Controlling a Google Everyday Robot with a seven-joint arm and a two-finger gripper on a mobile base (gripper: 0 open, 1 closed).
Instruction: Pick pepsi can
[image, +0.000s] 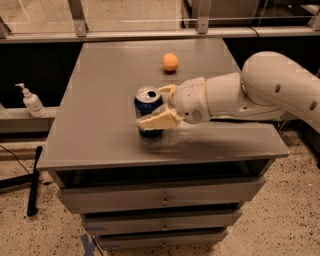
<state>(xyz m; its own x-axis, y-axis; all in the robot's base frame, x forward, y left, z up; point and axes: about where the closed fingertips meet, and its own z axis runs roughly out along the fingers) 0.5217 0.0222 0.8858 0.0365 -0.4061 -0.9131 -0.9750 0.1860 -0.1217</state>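
Standing upright on the grey table (95, 130), the pepsi can (146, 105) sat toward the front edge, roughly mid-width, base on the surface. Silver top with the opening faced up; the blue body was partly covered.

Gripper (152, 106) was at the can, reaching in from the right side of the view. Its cream fingers (159, 120) sat one on each side of the can: the near one lay across the lower front of the blue body, the far one sat behind the rim at the upper right. The claw was still closing around the can, with the can not lifted.

White arm (260, 90) ran low over the right part of the table, its wrist just beside the can.

Orange ball (170, 62) rested farther back on the table, well apart from the can and the gripper, and untouched.

Below the tabletop, stacked drawers (160, 200) showed small handles. A white pump bottle (32, 101) stood on a ledge to the left of the table. A black rod (34, 180) lay on the speckled floor at lower left.
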